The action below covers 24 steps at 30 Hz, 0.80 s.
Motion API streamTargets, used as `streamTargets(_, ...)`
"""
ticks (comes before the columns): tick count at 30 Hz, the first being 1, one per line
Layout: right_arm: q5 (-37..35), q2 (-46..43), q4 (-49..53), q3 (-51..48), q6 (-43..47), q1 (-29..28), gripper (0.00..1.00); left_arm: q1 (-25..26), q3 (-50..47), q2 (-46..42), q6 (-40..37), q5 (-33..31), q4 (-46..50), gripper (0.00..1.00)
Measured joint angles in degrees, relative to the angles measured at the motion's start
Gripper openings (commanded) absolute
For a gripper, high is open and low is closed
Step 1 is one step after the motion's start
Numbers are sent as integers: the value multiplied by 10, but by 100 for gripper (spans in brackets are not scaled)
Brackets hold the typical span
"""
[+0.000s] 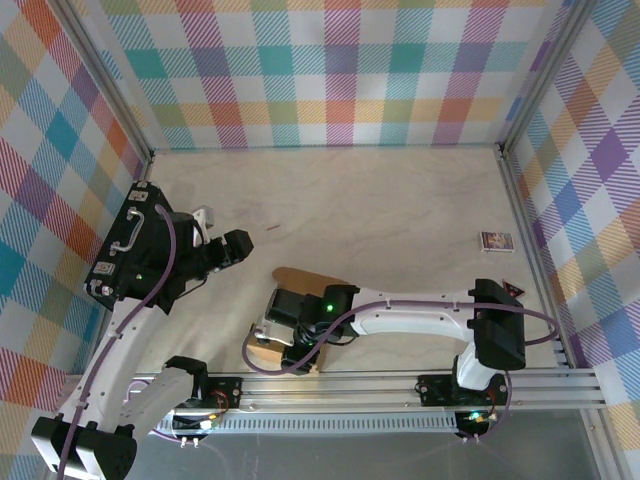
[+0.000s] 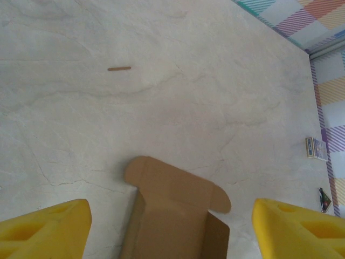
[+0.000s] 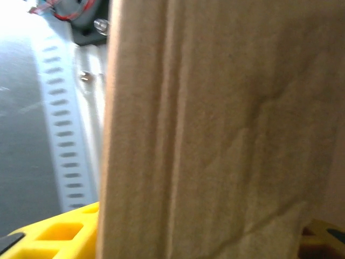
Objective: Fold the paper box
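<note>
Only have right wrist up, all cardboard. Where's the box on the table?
Observer: Top view: the paper box lies at the near edge by the rail, under the right gripper.
Operator: Left arm?
Observer: The left gripper hangs open above the table behind the box, apart from it.
Operator: Clutter?
Observer: A black case at the left side, a small packet far right, both apart from the box.

Blurred, edge-cropped paper box [image 3: 215, 129]
</note>
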<state>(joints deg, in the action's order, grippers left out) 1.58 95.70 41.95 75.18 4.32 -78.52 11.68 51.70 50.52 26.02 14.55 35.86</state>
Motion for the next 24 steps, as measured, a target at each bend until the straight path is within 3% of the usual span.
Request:
streamTargets(4, -53, 5, 0, 0, 44, 2, 49, 0, -6, 0, 0, 3, -2, 78)
streamTargets(8, -110, 8, -16, 0, 96, 8, 39, 0, -13, 0, 0, 4, -7, 78)
streamTargets(16, -272, 30, -129, -35, 208, 48, 43, 0, -32, 10, 2, 4, -37, 78)
streamTargets(24, -414, 73, -308, -134, 310, 40, 44, -1, -100, 3, 29, 2, -92, 77)
